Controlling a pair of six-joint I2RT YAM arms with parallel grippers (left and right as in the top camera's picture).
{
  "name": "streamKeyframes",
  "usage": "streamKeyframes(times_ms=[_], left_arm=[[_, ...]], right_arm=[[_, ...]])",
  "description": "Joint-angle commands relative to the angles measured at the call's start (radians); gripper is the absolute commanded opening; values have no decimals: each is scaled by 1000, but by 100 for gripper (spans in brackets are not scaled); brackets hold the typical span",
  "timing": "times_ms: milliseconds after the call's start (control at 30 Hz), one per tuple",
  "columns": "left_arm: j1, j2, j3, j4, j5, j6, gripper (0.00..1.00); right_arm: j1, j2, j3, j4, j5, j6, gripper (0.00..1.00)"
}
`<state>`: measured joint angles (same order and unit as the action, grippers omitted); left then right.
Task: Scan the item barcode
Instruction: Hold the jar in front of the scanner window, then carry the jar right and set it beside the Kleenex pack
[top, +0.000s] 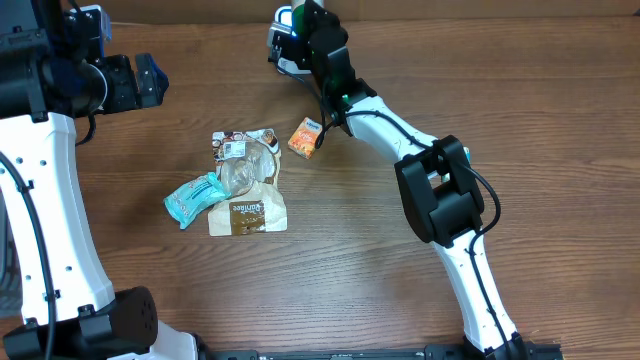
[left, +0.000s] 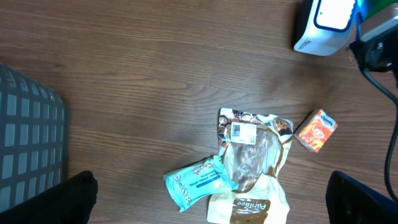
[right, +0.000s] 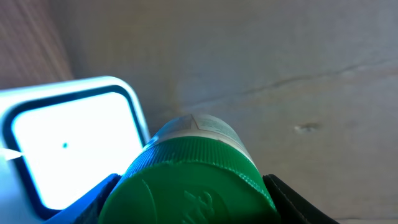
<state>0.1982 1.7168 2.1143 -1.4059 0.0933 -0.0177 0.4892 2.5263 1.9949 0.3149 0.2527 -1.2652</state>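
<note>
My right gripper (right: 194, 206) pinches the bottle (right: 186, 174) just beside the scanner (right: 68, 149), cap toward its wrist camera; left gripper (top: 145, 80) gapes, well apart.

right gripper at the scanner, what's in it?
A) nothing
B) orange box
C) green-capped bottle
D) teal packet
C: in the right wrist view the right gripper is closed on the green-capped bottle beside the lit scanner, while the orange box and teal packet lie on the table.
</note>
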Motion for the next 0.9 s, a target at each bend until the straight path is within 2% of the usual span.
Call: streamKeyframes(times_ms=[0, 233, 367, 633, 767, 867], left_arm=[[-2, -4, 14, 4, 8, 22, 100], [-2, -4, 14, 4, 8, 22, 100], [-2, -4, 15, 4, 8, 22, 100], [-2, -4, 14, 4, 8, 22, 100], [-2, -4, 14, 3, 8, 22, 100], [-2, -4, 14, 4, 8, 22, 100]], right_arm=[[-7, -16, 26, 21, 16, -53, 43], [-2, -16, 26, 17, 6, -40, 44], [8, -41, 26, 4, -24, 69, 46], [32, -214, 26, -93, -87, 505, 50], [43, -323, 26, -232, -105, 850, 53], [36, -419, 26, -424, -222, 1137, 50]])
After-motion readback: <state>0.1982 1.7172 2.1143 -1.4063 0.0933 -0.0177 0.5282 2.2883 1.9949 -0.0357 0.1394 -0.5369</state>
